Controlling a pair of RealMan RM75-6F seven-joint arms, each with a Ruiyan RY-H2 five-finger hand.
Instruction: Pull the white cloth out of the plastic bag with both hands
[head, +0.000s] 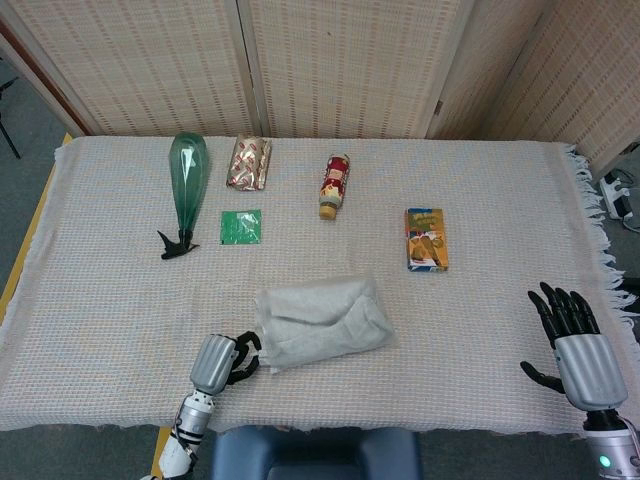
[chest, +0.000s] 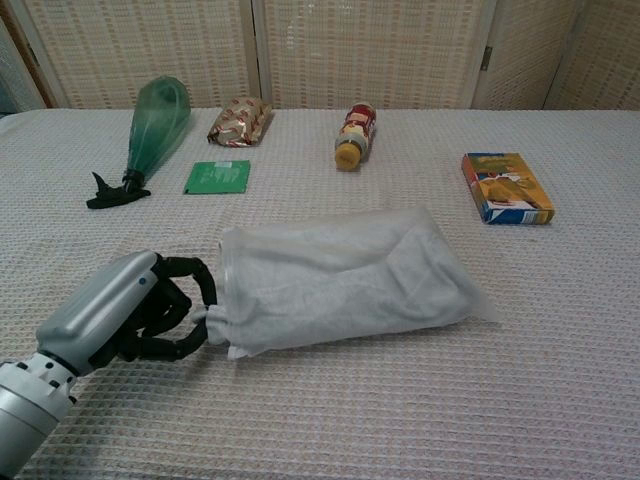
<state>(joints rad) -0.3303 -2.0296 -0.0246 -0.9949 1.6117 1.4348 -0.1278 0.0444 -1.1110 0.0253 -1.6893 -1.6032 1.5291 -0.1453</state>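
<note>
A clear plastic bag (chest: 345, 275) with the white cloth (chest: 330, 285) folded inside lies flat on the near middle of a table (head: 100, 300) covered with a woven cream cover. The bag's long axis runs left to right and slightly away, with its open mouth at the near-left end and its closed end pointing right. The left hand (chest: 125, 310) sits at that near-left end, its dark fingers (chest: 190, 280) curled in against the bag's mouth; they appear to pinch a bunched bit of white cloth there. The right hand (head: 578, 340) stands upright near the table's right edge, well apart from the bag, fingers spread and holding nothing; the chest view does not show it. So the left hand is by far the nearer, and the cloth lies to the right of its fingers, along the bag's length. Judging from this, pulling the cloth out would mean drawing it leftward and toward the near edge, out of the mouth, while the right hand would have to come in from the right to pin the closed end. The cloth looks mostly inside the bag, with a bit sticking out of the mouth at the left fingers.
</note>
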